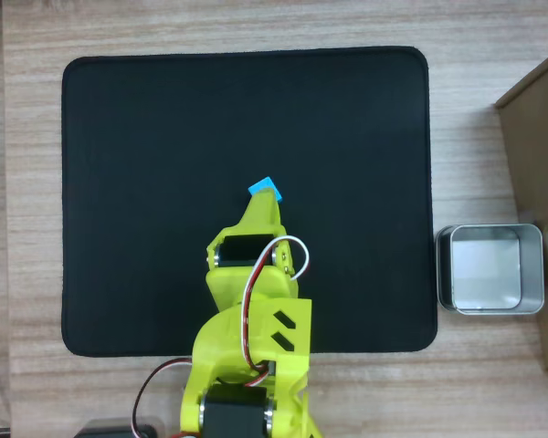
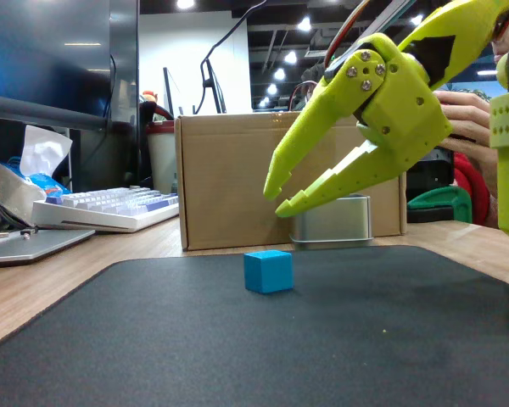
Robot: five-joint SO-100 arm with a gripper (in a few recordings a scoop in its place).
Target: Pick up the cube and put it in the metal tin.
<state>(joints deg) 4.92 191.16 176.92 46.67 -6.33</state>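
The tiny sky-blue cube [image 2: 268, 270] sits on the black rectangular mat [image 1: 164, 182], untouched. Above it hangs the lime-green gripper [image 2: 279, 196], fingers closed and empty. The shiny square metal tin [image 1: 490, 269] stands on the wooden table [image 1: 256, 23], beside the mat's right edge in the overhead view.

A pale wood-grain bench [image 1: 475, 109] carries a black rectangular mat with rounded corners [image 1: 164, 182]. In the fixed view, a brown cardboard box [image 2: 229, 178] stands at the mat's far edge, with a white computer keyboard [image 2: 110, 208] to its left and a dark monitor [image 2: 51, 68] above that. A crumpled white tissue [image 2: 42, 148] sits near the monitor. Round ceiling lights [image 2: 280, 80] glow in the dim room behind.
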